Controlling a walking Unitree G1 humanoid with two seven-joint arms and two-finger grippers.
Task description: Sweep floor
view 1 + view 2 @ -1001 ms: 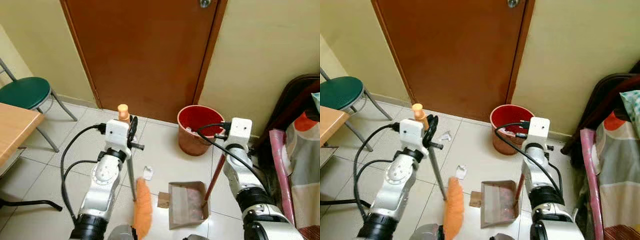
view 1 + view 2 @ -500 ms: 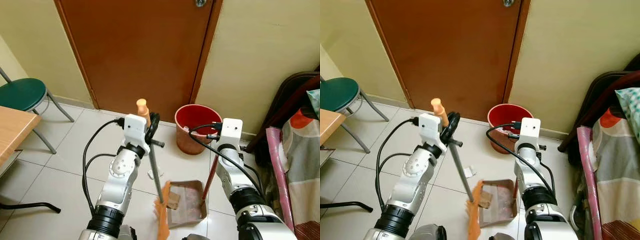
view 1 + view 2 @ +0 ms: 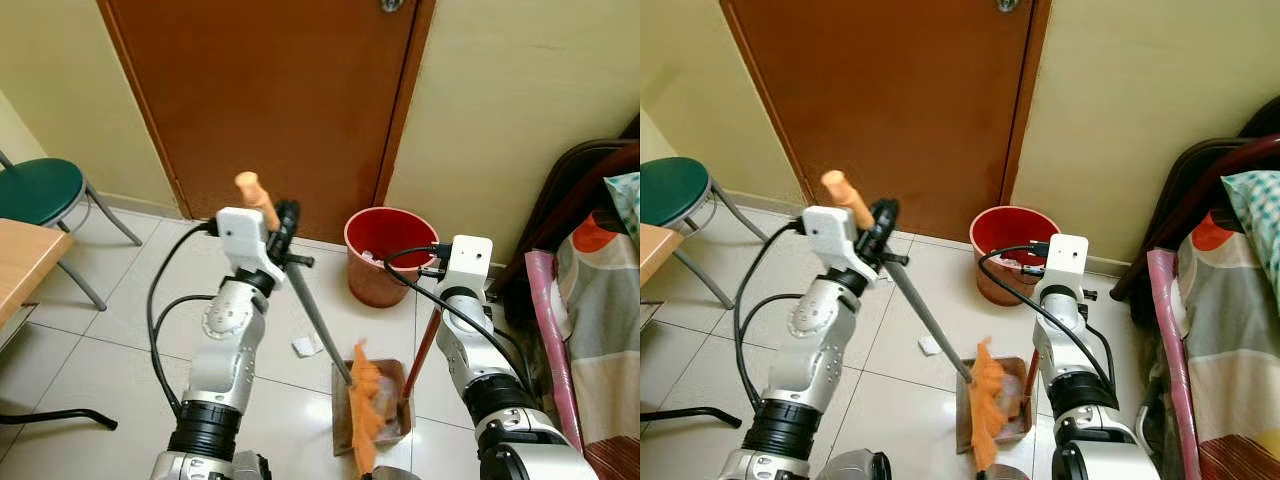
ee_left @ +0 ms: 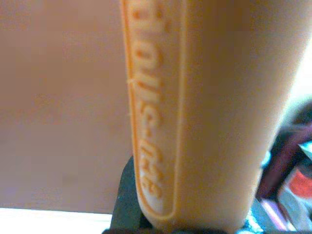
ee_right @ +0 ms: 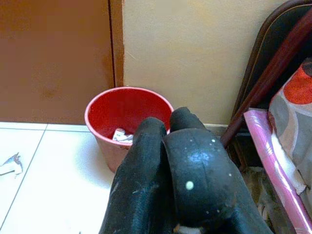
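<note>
Orange broom (image 3: 365, 405) bristles down over the brown dustpan (image 3: 343, 412), steel shaft slanting up to the left gripper (image 3: 283, 228), black fingers clamped on the shaft just below the orange grip (image 4: 195, 112). Dustpan on the white tile floor (image 3: 120, 340) beneath and between both arms, its red handle (image 3: 422, 345) rising to the right gripper (image 5: 170, 170), fingers pressed together around it. Scrap of white paper (image 3: 306, 345) on the tiles below the left gripper, beside the pan. Red bucket (image 3: 385, 252) just ahead of the right gripper, against the brown door (image 3: 270, 90), paper bits inside. Green stool (image 3: 40, 190) well off to the left gripper's outer side.
</note>
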